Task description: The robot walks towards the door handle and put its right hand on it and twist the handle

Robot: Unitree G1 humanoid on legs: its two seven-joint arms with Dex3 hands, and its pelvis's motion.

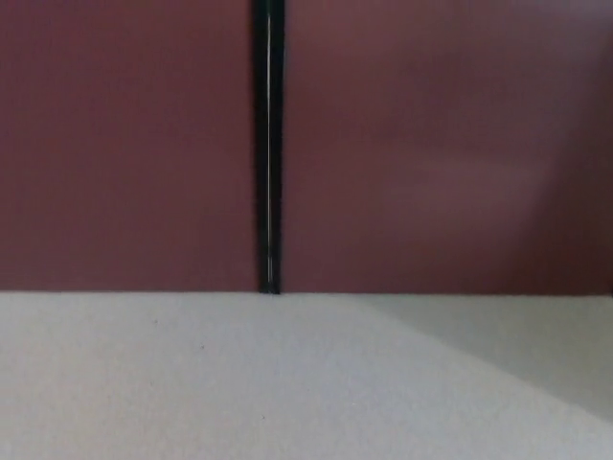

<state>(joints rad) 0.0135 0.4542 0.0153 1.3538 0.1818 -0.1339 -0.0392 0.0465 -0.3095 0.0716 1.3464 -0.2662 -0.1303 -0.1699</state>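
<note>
Two dark red door panels fill the upper part of the head view, the left panel [124, 144] and the right panel [441, 144]. A narrow black vertical gap [268, 144] with a thin bright line runs between them down to the floor. No door handle shows in this view. Neither of my hands nor any arm shows.
Pale speckled floor [239, 383] covers the lower third and meets the doors along a straight line. A darker shadow lies across the floor at the right [536, 345].
</note>
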